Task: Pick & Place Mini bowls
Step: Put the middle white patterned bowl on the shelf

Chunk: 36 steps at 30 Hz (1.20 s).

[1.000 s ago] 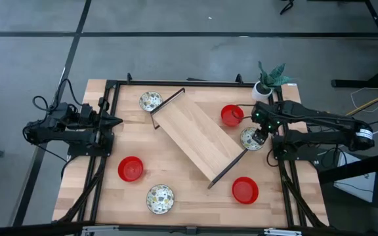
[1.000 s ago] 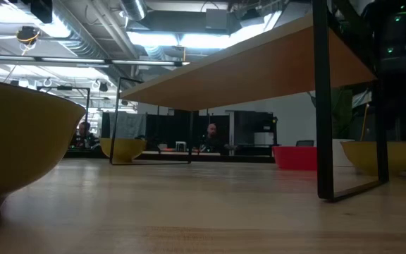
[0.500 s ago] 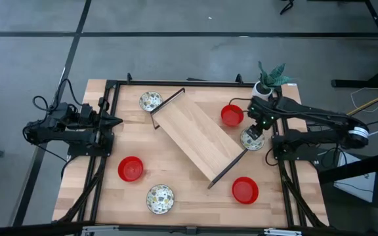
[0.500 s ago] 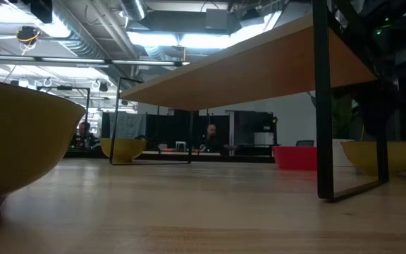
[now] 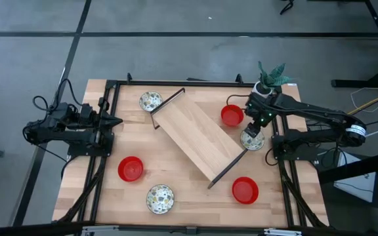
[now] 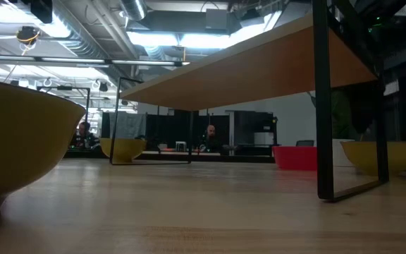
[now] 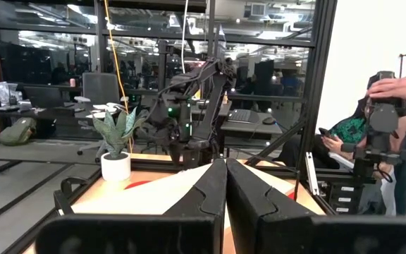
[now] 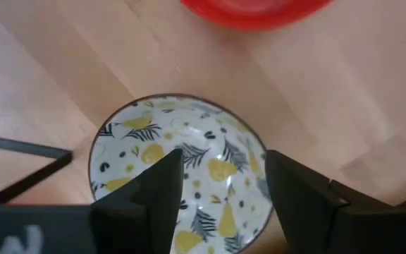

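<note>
My right gripper [image 8: 220, 187] hovers over the patterned mini bowl [image 8: 182, 173], fingers apart, beside the shelf's leg [image 8: 23, 147]; a red bowl [image 8: 256, 10] lies near. My left gripper [image 5: 113, 121] waits pressed together at the table's [image 5: 195, 196] left edge.

Six bowls [image 5: 252, 139] around central shelf [image 5: 199, 138]

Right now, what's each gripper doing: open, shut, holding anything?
Left gripper: shut, holding nothing, parked at the table's left edge.
Right gripper: open, over the patterned mini bowl beside the wooden shelf, not gripping it.
</note>
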{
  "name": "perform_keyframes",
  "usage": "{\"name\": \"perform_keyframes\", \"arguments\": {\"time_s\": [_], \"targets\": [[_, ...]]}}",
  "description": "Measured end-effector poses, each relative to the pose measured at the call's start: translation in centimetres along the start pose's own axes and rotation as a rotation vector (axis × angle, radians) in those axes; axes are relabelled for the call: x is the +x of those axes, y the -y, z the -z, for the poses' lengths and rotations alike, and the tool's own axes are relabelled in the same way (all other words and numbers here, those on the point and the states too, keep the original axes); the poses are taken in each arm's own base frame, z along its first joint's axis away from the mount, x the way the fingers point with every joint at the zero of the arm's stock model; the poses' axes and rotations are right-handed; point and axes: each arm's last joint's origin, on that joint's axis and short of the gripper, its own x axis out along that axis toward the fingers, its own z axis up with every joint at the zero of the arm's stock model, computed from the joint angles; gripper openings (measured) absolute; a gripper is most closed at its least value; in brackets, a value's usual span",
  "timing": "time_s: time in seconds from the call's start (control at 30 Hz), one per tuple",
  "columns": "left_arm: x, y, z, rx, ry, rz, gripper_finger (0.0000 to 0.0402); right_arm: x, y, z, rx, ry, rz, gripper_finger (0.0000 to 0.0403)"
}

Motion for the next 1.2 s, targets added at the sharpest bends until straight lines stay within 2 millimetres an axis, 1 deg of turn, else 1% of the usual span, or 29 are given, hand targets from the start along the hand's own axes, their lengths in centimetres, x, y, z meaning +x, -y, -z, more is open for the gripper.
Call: {"name": "perform_keyframes", "arguments": {"time_s": [0.1, 0.3, 0.37, 0.5, 0.6, 0.8, 0.97, 1.07, 1.2], "targets": [[0.0, 0.0, 0.01, 0.0, 0.0, 0.0, 0.0004, -0.02, 0.06, -0.06, -0.063, 0.002, -0.001, 0.02], [-0.01, 0.0, -0.01, 0.0, 0.0, 0.0, 0.0004, 0.52, 0.19, -0.52, -0.088, -0.019, -0.047, 0.02], [0.0, 0.0, -0.01, 0.0, 0.0, 0.0, 0.0004, 0.74, 0.28, -0.62, -0.033, -0.033, -0.034, 0.02], [-0.01, 0.0, -0.01, 0.0, 0.0, 0.0, 0.0004, 0.92, 0.54, -0.73, 0.18, -0.042, -0.002, 0.02], [0.0, 0.0, 0.0, 0.0, 0.0, 0.0, 0.0004, 0.88, 0.59, -0.73, 0.296, -0.037, 0.014, 0.02], [0.0, 0.0, -0.01, 0.0, 0.001, 0.0, 0.0004, 0.72, 0.57, -0.65, 0.392, -0.027, 0.015, 0.02], [0.0, 0.0, -0.01, 0.0, 0.0, 0.0, 0.0004, 0.47, 0.55, -0.54, 0.558, -0.011, 0.012, 0.02], [0.0, 0.0, 0.0, 0.0, 0.0, 0.0, 0.0004, 0.4, 0.54, -0.56, 0.583, -0.002, 0.009, 0.02], [0.0, 0.0, 0.0, 0.0, 0.0, 0.0, 0.0004, 0.4, 0.54, -0.56, 0.517, -0.002, 0.008, 0.02]]}}
